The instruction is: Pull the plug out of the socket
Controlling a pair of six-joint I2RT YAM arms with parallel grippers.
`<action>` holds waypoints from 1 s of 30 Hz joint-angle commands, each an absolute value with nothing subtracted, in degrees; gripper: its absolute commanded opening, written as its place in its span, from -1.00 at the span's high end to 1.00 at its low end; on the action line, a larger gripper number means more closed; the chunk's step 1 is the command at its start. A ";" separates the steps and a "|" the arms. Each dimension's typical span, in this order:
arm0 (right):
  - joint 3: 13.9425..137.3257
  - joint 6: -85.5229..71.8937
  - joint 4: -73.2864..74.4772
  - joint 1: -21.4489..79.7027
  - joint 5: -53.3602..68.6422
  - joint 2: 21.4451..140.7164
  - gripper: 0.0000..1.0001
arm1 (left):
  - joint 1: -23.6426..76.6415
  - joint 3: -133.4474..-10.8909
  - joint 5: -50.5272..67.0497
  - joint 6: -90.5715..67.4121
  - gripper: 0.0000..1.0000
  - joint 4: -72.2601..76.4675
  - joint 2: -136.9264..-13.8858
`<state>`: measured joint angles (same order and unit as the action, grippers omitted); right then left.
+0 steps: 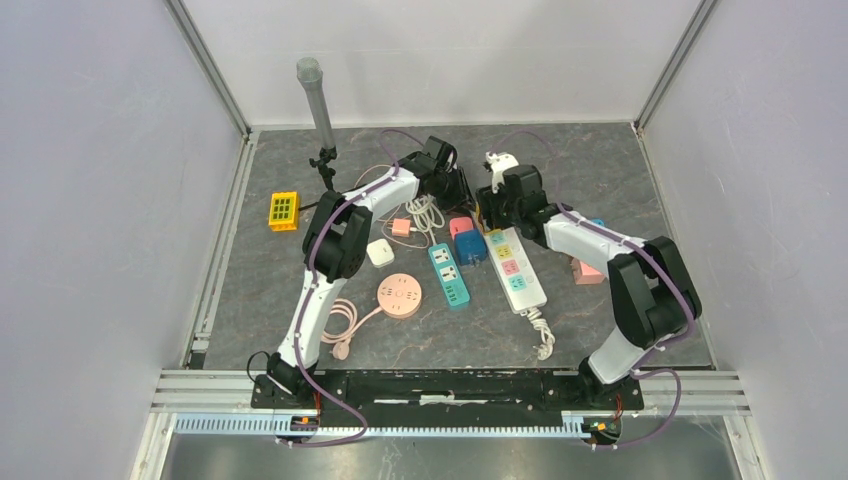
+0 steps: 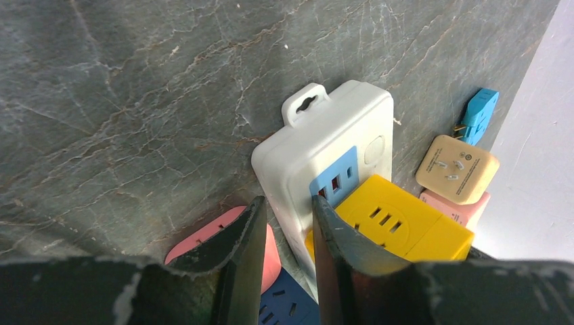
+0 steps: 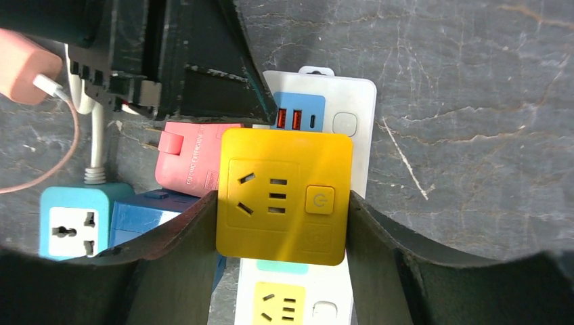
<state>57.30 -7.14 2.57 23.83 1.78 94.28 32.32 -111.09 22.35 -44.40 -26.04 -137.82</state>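
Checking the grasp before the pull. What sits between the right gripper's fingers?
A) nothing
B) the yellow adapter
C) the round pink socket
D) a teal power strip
B: in the right wrist view the yellow adapter fills the gap between the fingers of the right gripper, seated on the white power strip.

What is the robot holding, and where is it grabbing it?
The right tool grips the yellow plug cube by its two opposite sides. Whether the left tool holds anything cannot be told.

Left gripper (image 2: 288,206), black jaws slightly parted, beside a white plastic power strip (image 2: 318,135) carrying a yellow cube-shaped adapter plug (image 2: 392,217).
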 commanded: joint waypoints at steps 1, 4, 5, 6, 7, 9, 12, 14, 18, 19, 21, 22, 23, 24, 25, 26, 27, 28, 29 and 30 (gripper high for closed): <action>61.03 -2.61 2.67 28.90 -3.05 95.04 1.00 | 32.70 -111.01 17.78 -41.18 0.26 -31.90 -141.56; 61.04 -2.44 2.45 28.51 -3.97 93.98 1.00 | 32.70 -110.92 17.61 -41.07 0.26 -31.99 -141.34; 61.04 -2.73 2.25 27.85 -3.04 93.40 1.00 | 32.72 -110.92 17.49 -41.05 0.26 -31.95 -141.34; 60.91 -3.58 1.77 26.98 -1.00 92.90 1.00 | 32.70 -110.92 17.57 -41.09 0.26 -31.99 -141.34; 60.51 -4.74 0.82 25.69 1.18 92.27 1.00 | 32.70 -110.99 17.62 -41.05 0.26 -31.99 -141.48; 59.45 -7.09 -1.75 23.45 5.76 91.56 1.00 | 32.78 -111.05 17.74 -41.04 0.26 -31.99 -141.57; 59.77 -7.14 -1.75 23.94 5.78 92.36 1.00 | 32.81 -111.15 17.82 -40.98 0.26 -31.99 -141.56; 61.15 -4.62 -0.12 26.67 1.86 93.49 1.00 | 32.85 -111.27 17.89 -40.90 0.26 -31.99 -141.64; 61.98 -2.90 2.45 28.78 -2.34 94.46 1.00 | 32.87 -111.36 18.13 -40.88 0.26 -31.99 -141.70; 61.97 -2.80 2.46 28.63 -2.81 94.05 1.00 | 32.87 -111.42 18.04 -40.83 0.26 -32.14 -141.71; 62.18 -3.47 1.93 27.58 -1.34 93.10 1.00 | 32.87 -111.42 18.02 -40.82 0.26 -32.17 -141.69; 62.08 -4.50 1.20 26.49 0.55 92.49 1.00 | 32.86 -111.46 18.06 -40.84 0.26 -32.17 -141.77; 61.80 -5.72 0.49 25.35 3.10 91.96 1.00 | 32.87 -111.52 18.11 -40.79 0.26 -32.16 -141.88; 61.35 -7.26 -1.38 23.91 5.92 91.49 1.00 | 32.87 -111.53 18.11 -40.78 0.26 -32.17 -141.89; 60.77 -8.70 -2.80 22.73 8.07 91.11 1.00 | 32.87 -111.62 18.23 -40.78 0.26 -32.16 -141.86; 60.16 -10.18 -4.28 22.02 9.84 90.88 1.00 | 32.87 -111.63 18.27 -40.85 0.26 -32.17 -141.98; 59.98 -10.50 -4.77 21.97 10.44 90.92 1.00 | 32.87 -111.65 18.29 -40.91 0.26 -32.17 -141.94; 60.13 -10.39 -4.83 22.50 10.54 91.17 1.00 | 32.87 -111.62 18.28 -40.87 0.26 -32.17 -142.04; 60.30 -9.77 -4.48 23.77 9.84 91.71 1.00 | 32.87 -111.70 18.28 -40.94 0.26 -32.17 -142.03; 60.75 -8.33 -3.48 25.25 7.86 92.37 1.00 | 32.87 -111.75 18.36 -40.89 0.26 -32.17 -142.03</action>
